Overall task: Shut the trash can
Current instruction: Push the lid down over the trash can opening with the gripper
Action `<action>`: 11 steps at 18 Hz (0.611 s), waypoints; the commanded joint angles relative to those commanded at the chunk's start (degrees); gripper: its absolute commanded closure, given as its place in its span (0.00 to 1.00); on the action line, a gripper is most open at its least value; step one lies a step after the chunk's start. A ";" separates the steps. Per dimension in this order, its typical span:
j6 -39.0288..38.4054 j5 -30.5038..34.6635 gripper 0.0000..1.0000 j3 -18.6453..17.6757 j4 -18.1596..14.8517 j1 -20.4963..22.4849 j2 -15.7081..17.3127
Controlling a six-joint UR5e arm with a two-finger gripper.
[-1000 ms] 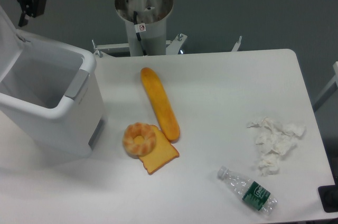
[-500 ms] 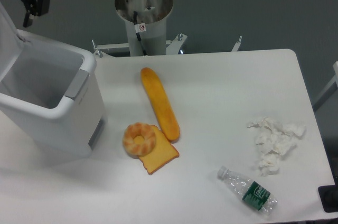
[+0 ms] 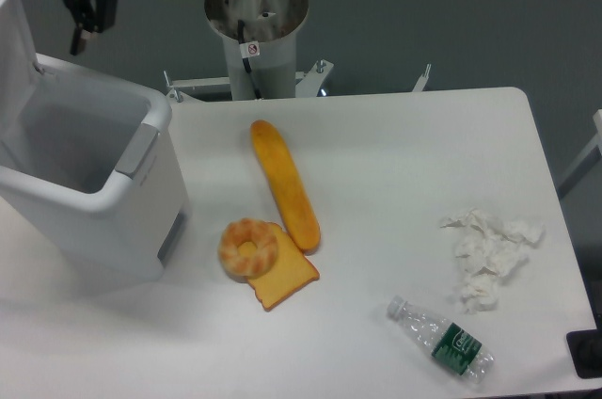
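One big white trash can [image 3: 99, 215] at the left end of the tabletop [image 3: 395, 164], wide open. Lid [image 3: 13, 51] standing almost straight up at the far left edge of the view. Black gripper [image 3: 85, 18] up high, just to the right of the lid's top, near it but not seen touching. Too dark and small to tell how wide the gripper is, but it has hold of nothing.

Job not done yet. Probably best to catch the top edge of the lid, far from the hinge, where a small push does the most. Then bring it over and down in a curve, the way the lid wants to swing. Go slow near the end and press flat on the front rim by the grey strip [image 3: 137, 150], so it shuts all the way. Not too hard, or the whole can may slide or tip.

Well away from the job: long bread [image 3: 285, 184], donut [image 3: 248, 247], toast [image 3: 287, 281], crumpled paper [image 3: 489, 253] and water bottle [image 3: 442, 341].
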 joint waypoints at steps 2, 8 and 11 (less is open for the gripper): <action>0.00 0.18 0.00 0.00 0.00 0.88 -0.44; -0.26 3.16 0.00 0.26 0.00 1.32 -3.07; -0.88 3.43 0.00 1.23 0.09 1.32 -5.53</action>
